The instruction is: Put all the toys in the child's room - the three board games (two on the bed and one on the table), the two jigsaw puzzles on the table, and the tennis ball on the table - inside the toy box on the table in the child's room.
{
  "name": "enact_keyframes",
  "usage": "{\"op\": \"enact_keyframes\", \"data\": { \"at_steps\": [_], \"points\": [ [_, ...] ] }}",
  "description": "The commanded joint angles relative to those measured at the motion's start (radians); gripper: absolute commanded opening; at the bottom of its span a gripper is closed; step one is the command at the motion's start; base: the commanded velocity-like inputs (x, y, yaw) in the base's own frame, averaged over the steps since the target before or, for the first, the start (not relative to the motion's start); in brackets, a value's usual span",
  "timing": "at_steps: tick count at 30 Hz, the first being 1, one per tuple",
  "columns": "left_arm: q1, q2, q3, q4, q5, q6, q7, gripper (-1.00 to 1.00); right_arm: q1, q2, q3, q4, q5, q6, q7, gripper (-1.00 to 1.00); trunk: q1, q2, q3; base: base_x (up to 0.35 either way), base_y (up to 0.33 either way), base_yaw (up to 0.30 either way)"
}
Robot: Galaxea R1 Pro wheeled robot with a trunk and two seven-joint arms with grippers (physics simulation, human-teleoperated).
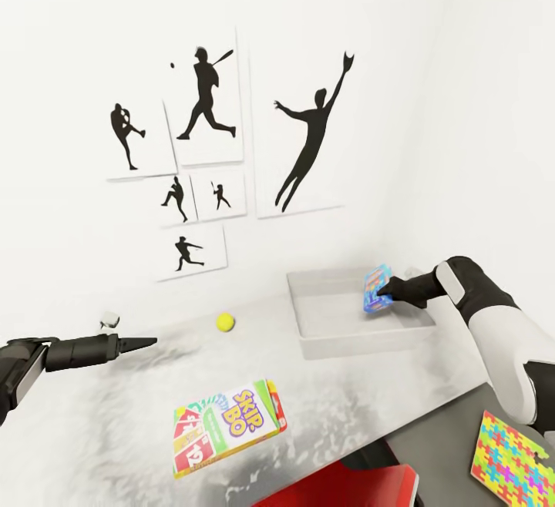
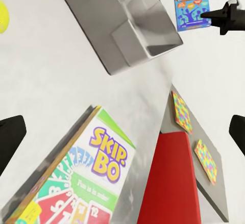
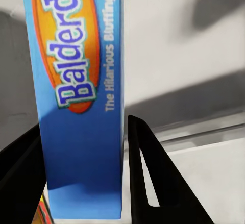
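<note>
1. Blue board game point(image 1: 376, 289), lettered Balderdash, is pinched by its edge in the right gripper point(image 1: 388, 289), held on edge above the toy box point(image 1: 312, 337) near its far right rim; prob. so it can drop flat inside w/o catching the wall.
2. Right wrist view: dark fingers point(image 3: 148, 178) flank the box on both sides, clamped on it.
3. Toy box looks bare inside, so task prob. at its first drop.
4. Left gripper point(image 1: 146, 342) hovers well left of the toy box, over the table point(image 1: 92, 430), carrying nothing; fingers spread in its wrist view, prob. waiting its turn.
5. Tennis ball point(image 1: 224, 322) lies just left of the toy box.
6. SKIP-BO game point(image 1: 227, 426) lies in front of the toy box, nearer the robot.
7. Two jigsaw puzzles point(image 2: 182, 113) lie right-front of the toy box; red chair point(image 1: 347, 488) below.
</note>
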Motion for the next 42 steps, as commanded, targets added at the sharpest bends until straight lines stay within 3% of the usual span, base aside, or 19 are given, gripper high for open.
{"op": "enact_keyframes", "data": {
  "at_steps": [1,15,25,42],
  "points": [
    [-0.001,0.0,0.0,0.0,0.002,0.011,-0.003,1.0,-0.001,0.0,-0.005,0.001,0.006,0.004,0.006,-1.0,0.001,-0.002,-0.004,0.0,0.0,0.0],
    [-0.001,0.001,0.0,0.0,0.001,0.011,-0.003,1.0,-0.001,0.0,-0.005,0.017,0.005,0.004,0.006,-1.0,0.001,-0.002,-0.026,0.0,0.0,0.0],
    [-0.001,0.001,0.0,0.0,0.001,0.011,-0.002,1.0,-0.002,0.011,-0.005,0.012,0.006,0.004,0.006,-1.0,0.001,-0.002,-0.028,0.0,0.0,0.0],
    [-0.001,0.0,0.0,-0.001,0.001,0.01,-0.001,1.0,-0.007,0.001,-0.003,0.006,0.005,0.004,0.006,-1.0,0.001,-0.002,-0.034,0.0,0.0,0.0]
  ]
}}
